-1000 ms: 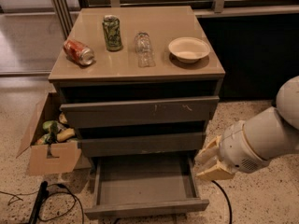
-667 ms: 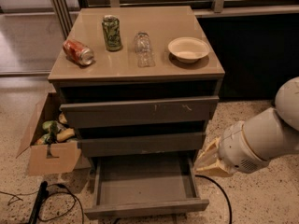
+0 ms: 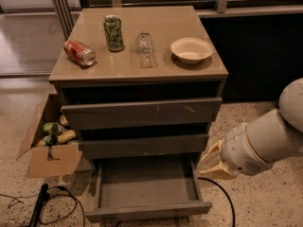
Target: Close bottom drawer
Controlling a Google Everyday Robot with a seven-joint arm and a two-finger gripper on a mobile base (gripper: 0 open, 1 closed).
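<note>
Grey-brown cabinet with three drawers, seen from the front and above. The bottom drawer (image 3: 147,186), the narrowest, stands pulled out toward the near side, its flat grey inside bare. The robot's tan tool (image 3: 210,162) hangs low at the right, just beside that drawer's right wall, probably placed to reach the front panel and push it in; the tool is closed. The worktop (image 3: 137,67) carries four things: one red can (image 3: 79,52) on its side, one green can (image 3: 113,33) upright, one clear bottle (image 3: 146,49), one white bowl (image 3: 191,49). One cardboard box (image 3: 49,160) sits on the floor, left.
</note>
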